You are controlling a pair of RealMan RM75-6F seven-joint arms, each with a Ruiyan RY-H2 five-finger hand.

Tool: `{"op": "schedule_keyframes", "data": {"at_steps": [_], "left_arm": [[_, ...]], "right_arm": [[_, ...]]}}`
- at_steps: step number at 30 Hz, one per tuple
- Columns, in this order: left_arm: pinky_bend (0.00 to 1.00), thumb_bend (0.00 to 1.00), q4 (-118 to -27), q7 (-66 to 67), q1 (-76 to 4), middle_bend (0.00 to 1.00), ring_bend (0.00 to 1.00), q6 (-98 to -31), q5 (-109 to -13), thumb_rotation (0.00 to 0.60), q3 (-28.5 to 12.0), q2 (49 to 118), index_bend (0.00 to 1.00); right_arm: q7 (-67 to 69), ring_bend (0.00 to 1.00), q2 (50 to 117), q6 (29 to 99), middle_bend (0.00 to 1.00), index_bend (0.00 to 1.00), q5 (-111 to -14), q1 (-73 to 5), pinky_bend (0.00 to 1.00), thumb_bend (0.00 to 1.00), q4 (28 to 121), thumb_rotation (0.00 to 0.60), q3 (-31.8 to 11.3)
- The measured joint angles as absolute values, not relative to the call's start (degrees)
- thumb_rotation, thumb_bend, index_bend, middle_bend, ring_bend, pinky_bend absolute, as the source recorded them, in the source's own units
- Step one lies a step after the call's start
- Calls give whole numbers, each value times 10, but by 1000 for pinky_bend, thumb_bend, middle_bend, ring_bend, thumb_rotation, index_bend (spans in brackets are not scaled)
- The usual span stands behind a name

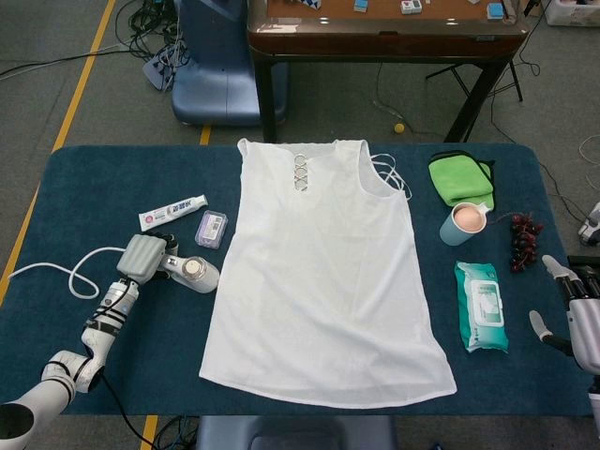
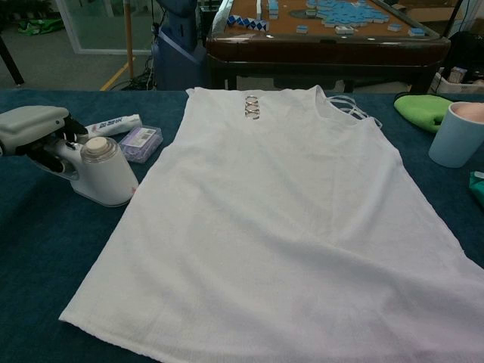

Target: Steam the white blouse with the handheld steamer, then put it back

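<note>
Left hand (image 1: 143, 256) grips the steamer (image 2: 102, 172) at the blouse's (image 1: 323, 272) left edge on the table (image 1: 75, 178); right hand (image 1: 581, 319) rests apart, fingers spread, holding nothing

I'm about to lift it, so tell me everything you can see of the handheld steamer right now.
The handheld steamer is white, glossy and plastic-looking, with a rounded body and a round beige cap on top. It sits on the blue table just left of the white blouse's edge; contact with the fabric is unclear. Its handle points left, where the left hand wraps it. A white cord loops away across the table. No steam is visible.
</note>
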State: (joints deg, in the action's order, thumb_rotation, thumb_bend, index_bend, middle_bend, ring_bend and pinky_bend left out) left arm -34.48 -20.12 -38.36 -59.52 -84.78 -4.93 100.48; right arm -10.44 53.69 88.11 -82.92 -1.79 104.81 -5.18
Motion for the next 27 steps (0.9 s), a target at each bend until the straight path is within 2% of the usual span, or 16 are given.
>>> {"op": "schedule_keyframes", "data": {"at_steps": [5,13,27], "left_arm": [[443,246,-326,-220,-381,525,468,-602,-852,600,-44,1016,719],[515,246,-302,-241,-381,650,565,-618,-859,600,-39,1031,768],[566,246,-305,-316,-378,683,599,-617,-838,600,-57,1012,791]], "right_arm": [[-107,193,537,882,257,124,-829,-16,196,325,1050,600,-51],[-109,193,537,883,257,124,-827,-15,196,326,1053,600,-52],[-112,193,541,867,257,124,-824,-25,195,326,1054,600,-54]]}}
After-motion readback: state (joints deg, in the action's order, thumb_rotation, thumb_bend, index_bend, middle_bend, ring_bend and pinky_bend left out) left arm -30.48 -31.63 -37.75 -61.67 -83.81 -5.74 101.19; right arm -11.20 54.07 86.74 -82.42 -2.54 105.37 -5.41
